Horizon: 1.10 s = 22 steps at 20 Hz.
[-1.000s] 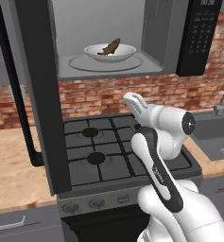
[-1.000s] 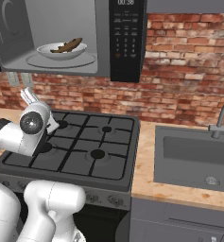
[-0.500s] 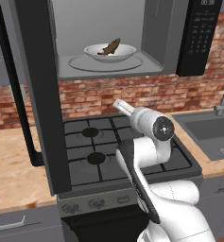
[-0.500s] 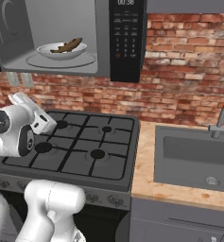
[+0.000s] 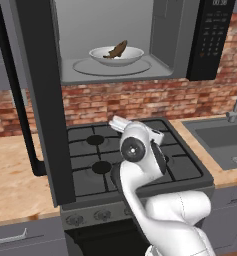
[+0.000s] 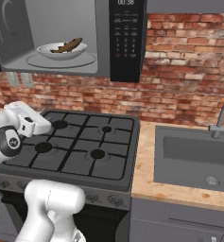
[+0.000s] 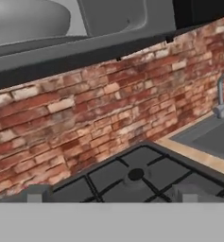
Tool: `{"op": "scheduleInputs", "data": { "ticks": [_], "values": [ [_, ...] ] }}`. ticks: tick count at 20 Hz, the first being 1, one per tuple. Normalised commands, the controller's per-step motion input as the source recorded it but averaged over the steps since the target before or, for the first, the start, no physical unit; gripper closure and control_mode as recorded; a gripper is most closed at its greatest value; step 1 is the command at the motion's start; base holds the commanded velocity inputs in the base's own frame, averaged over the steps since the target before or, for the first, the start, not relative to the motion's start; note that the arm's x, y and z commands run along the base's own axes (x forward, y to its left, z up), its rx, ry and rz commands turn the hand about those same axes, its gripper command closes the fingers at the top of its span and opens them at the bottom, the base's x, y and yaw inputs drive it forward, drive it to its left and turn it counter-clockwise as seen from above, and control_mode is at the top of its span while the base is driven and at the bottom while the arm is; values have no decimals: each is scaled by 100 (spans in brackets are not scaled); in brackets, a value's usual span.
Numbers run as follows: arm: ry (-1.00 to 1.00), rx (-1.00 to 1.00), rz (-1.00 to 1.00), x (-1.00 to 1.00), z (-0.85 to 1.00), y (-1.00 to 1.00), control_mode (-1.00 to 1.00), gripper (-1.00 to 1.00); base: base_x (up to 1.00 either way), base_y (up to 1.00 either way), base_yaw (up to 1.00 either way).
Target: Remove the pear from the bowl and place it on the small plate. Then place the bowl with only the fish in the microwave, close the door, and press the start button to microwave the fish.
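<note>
The microwave [image 5: 90, 20] hangs open above the stove, its control panel [image 6: 125, 38] on the right. Inside, the bowl [image 5: 97, 52] rests on the turntable with the brown fish [image 5: 116, 50] lying in it; from the right these are the bowl [image 6: 49, 51] and fish [image 6: 68, 45]. The door [image 5: 42, 100] is swung out to the left, its black bar handle [image 5: 12, 90] facing outward. My gripper [image 7: 111, 196] is open and holds nothing. It hovers low over the stove below the microwave, pointing at the brick wall. The pear and the small plate are out of view.
A black gas stove [image 5: 95, 155] lies under the arm. To the right are a steel sink [image 6: 193, 156] and faucet [image 6: 222, 118]. A wooden counter [image 5: 10, 185] lies left of the stove, behind the open door. A brick wall [image 7: 85, 108] runs along the back.
My arm has swung left across the stove and the hand has dropped lower, away from the microwave opening. The bowl with the fish has stayed inside. The jaws stay open.
</note>
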Motion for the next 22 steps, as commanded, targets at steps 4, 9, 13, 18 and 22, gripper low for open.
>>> {"op": "scheduleInputs", "data": {
  "ticks": [4, 9, 13, 18, 22],
  "values": [
    [-3, -31, -23, -8, -11, 7, -100, -100, 0, 0, 0],
    [-14, -32, -22, -33, 11, 45, -100, -100, 0, 0, 0],
    [-10, -27, -20, -21, 23, 68, -100, -100, 0, 0, 0],
    [-10, -21, -9, -17, 16, 66, -100, -100, 0, 0, 0],
    [-25, -13, -1, -37, 36, 69, -100, -100, 0, 0, 0]
  ]
}}
